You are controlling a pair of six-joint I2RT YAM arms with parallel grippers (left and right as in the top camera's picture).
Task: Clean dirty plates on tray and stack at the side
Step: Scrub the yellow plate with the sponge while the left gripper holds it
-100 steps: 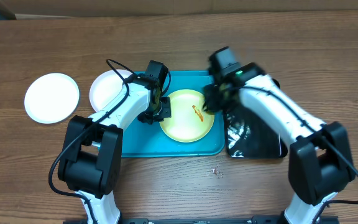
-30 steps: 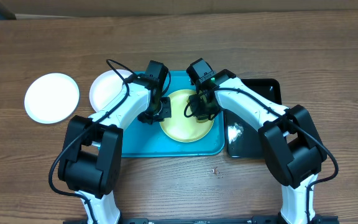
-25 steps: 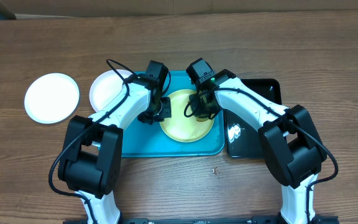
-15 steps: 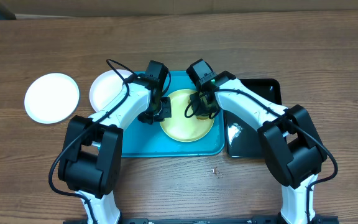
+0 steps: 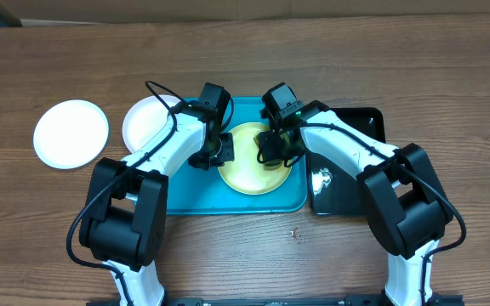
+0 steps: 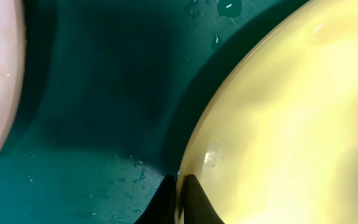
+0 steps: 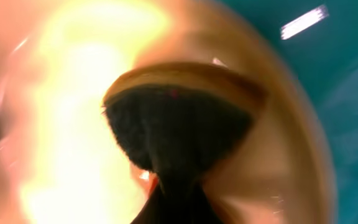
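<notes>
Teal tray, yellow-green plate at its centre, mid-scrub.
Overhead: left gripper at the plate's 9 o'clock, right gripper over its 2 o'clock. Left wrist: clamped on the rim. Right wrist: pinching a dark pad; hard wiping could skid the plate free.

A blurred dark wad hides the middle of the yellow-green plate.
</notes>
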